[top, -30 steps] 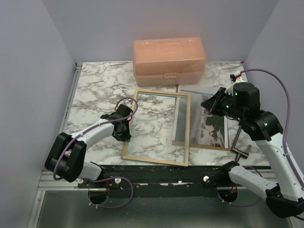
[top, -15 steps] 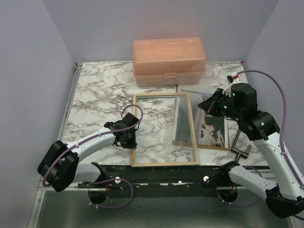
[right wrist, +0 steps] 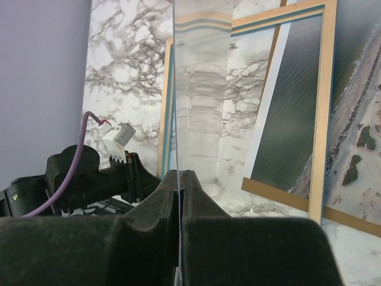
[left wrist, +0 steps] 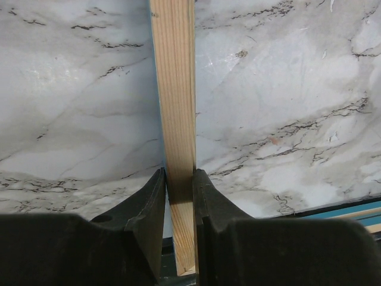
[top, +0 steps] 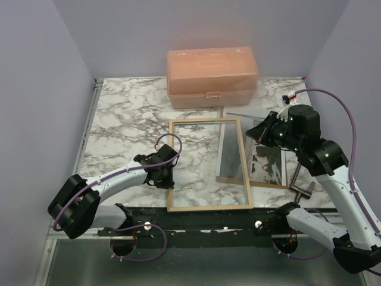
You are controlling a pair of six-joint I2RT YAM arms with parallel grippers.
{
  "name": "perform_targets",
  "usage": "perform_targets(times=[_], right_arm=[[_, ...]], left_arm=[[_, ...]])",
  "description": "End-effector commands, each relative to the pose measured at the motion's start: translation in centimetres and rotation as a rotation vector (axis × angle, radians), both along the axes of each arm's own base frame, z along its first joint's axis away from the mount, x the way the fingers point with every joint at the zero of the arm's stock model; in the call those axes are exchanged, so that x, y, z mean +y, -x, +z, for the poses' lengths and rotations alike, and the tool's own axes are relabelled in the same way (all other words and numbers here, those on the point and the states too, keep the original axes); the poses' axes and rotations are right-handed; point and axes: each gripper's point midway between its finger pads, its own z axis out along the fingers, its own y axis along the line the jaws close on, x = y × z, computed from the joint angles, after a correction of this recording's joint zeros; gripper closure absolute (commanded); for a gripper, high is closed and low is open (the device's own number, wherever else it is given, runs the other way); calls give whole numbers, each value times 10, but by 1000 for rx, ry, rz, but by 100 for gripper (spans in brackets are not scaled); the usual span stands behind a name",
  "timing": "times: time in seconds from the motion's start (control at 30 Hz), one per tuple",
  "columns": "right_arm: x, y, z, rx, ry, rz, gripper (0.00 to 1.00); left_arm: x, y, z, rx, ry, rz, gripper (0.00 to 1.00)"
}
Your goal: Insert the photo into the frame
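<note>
Photo (top: 266, 161) flat at right of desk (top: 125, 119), partly under right rail of frame (top: 208, 207), not yet inside. Pins left rail in clamped left claw (left wrist: 178, 185), probably to steady it; holds clear pane (right wrist: 202, 89) upright in shut right claw (right wrist: 179, 179), leaving opening free.

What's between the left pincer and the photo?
Top view: the frame, gripped by the left pincer on its left rail, fills that stretch; a clear sheet held by the right pincer crosses its right rail, before the photo.
</note>
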Motion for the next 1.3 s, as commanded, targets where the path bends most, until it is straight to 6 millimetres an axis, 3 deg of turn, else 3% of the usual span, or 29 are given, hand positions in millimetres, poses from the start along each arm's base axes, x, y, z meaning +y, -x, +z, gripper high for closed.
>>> perform_targets(times=[0.0,0.17,0.67,0.73,0.87,0.9,0.97,1.27], right_arm=[[6,-1,8,-31,-43,20,99],[7,-2,5,-26,-44,23,99],[12,-1,-3,1,-52,41,99],[13,-1,-3,4,-52,44,99],[13,0,-3,6,-56,48,99],[14,0,-3,6,-56,50,99],[14,0,-2,9,-56,50,99],[18,0,4,12,-70,68,99]], left_arm=[[-17,-5,3,-41,69,-35,100],[-14,-4,-1,-43,47,-65,100],[-31,-4,4,-84,111,-169,100],[-31,-3,2,-72,105,-163,91],[-30,-4,3,-62,91,-151,49],[-30,-5,5,-69,94,-148,42],[-32,-7,10,-88,113,-149,36],[-52,-16,44,-192,256,-194,35]])
